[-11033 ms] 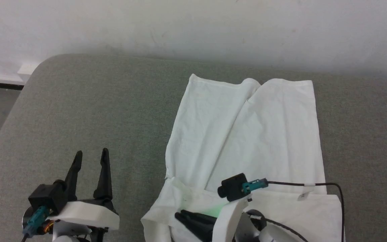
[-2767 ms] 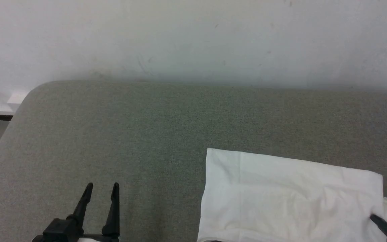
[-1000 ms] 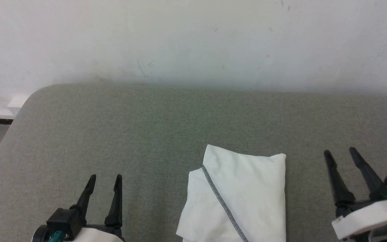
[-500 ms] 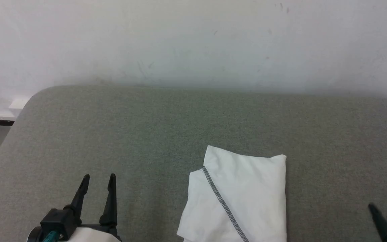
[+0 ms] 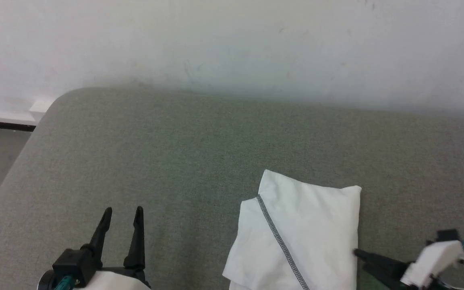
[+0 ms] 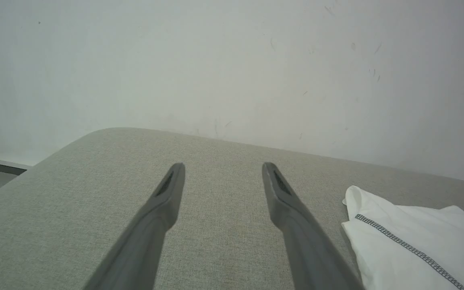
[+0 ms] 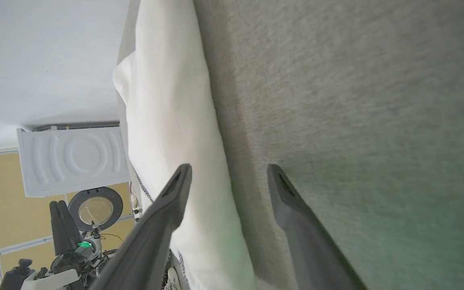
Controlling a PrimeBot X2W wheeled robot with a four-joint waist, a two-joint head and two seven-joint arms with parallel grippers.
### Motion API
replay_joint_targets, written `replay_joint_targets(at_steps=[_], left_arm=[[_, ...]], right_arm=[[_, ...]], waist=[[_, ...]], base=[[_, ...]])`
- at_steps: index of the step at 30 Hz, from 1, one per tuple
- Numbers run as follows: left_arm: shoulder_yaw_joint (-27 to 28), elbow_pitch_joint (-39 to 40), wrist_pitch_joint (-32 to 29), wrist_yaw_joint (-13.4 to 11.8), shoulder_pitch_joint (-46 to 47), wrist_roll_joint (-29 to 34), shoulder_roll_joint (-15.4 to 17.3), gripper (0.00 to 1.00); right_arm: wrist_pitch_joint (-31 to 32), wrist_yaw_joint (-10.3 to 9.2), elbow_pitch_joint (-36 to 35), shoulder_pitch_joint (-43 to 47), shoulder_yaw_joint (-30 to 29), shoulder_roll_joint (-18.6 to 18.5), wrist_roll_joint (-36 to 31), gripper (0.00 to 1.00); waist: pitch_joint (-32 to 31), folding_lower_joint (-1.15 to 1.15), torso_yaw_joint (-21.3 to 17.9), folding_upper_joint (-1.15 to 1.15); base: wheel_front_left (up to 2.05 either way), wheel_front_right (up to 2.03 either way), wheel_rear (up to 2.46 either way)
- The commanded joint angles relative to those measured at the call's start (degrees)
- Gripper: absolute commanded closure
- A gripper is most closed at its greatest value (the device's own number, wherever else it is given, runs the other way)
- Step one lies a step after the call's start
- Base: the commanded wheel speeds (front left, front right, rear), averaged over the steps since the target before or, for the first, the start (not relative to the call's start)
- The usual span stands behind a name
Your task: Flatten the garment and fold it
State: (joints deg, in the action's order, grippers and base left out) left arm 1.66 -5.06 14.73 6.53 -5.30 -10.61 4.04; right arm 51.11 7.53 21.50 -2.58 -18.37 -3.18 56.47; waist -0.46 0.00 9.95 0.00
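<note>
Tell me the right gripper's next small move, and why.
Probably slide the right gripper a little onto the right edge of the garment and close. Its jaws stand open, one finger over the folded white fabric, the other over the grey cushion, with nothing gripped yet.

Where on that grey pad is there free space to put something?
The grey pad is bare along the wall, beyond the folded garment, and between the left gripper and the garment. Crowded: the lower right, where the right gripper straddles the garment's edge.

Garment [image 5: 312, 225] on pad [image 5: 175, 161] — right gripper [image 5: 359, 259] beside, perhaps touching.
</note>
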Motion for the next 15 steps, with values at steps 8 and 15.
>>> replay_joint_targets(at_steps=[8, 15], left_arm=[[0.0, -0.3, 0.3, 0.5, 2.6, -0.7, -0.5, 0.0], [0.4, -0.5, 0.3, 0.7, 2.6, -0.7, -0.7, 0.0]], right_arm=[[-3.7, -0.04, 8.5, -6.3, 13.1, 0.3, 4.5, 1.0], [-9.9, -0.04, 3.5, -7.9, 24.6, -4.4, -4.0, 1.0]], waist=[[2.3, 0.0, -0.7, 0.0], [1.9, 0.0, -4.4, 0.0]], base=[[0.0, 0.0, 0.0], [0.0, 0.0, 0.0]])
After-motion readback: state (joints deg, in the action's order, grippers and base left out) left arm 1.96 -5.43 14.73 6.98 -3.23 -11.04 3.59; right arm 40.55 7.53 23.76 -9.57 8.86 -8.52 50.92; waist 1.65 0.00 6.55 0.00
